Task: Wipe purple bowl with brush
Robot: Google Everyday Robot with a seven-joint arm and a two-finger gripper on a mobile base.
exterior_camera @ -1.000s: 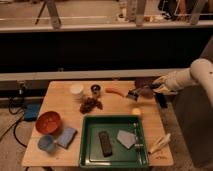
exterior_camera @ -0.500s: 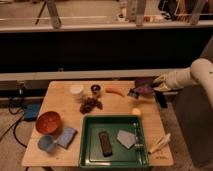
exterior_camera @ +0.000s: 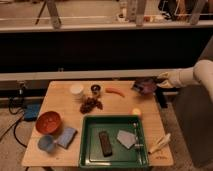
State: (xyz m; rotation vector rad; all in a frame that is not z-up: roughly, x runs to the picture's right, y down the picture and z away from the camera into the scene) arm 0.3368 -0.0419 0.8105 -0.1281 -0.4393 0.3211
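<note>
The purple bowl (exterior_camera: 147, 88) sits at the far right edge of the wooden table (exterior_camera: 60, 97), past the carrot. A small dark object (exterior_camera: 135, 88) at the bowl's left rim looks like the brush, though I cannot make out its handle. My gripper (exterior_camera: 160, 80) reaches in from the right on the white arm (exterior_camera: 192, 75). It is right at the bowl's right rim, over or touching it. It seems to hold the brush.
A green tray (exterior_camera: 89, 150) at the front holds a dark brown block (exterior_camera: 105, 143) and a grey pad (exterior_camera: 125, 138). An orange bowl (exterior_camera: 48, 121), a light-blue cup (exterior_camera: 46, 143), a white cup (exterior_camera: 76, 90), a carrot (exterior_camera: 115, 92) and a cream object (exterior_camera: 160, 143) are also on the table.
The gripper has shifted only slightly at the table's right edge. Only the brush has moved with it.
</note>
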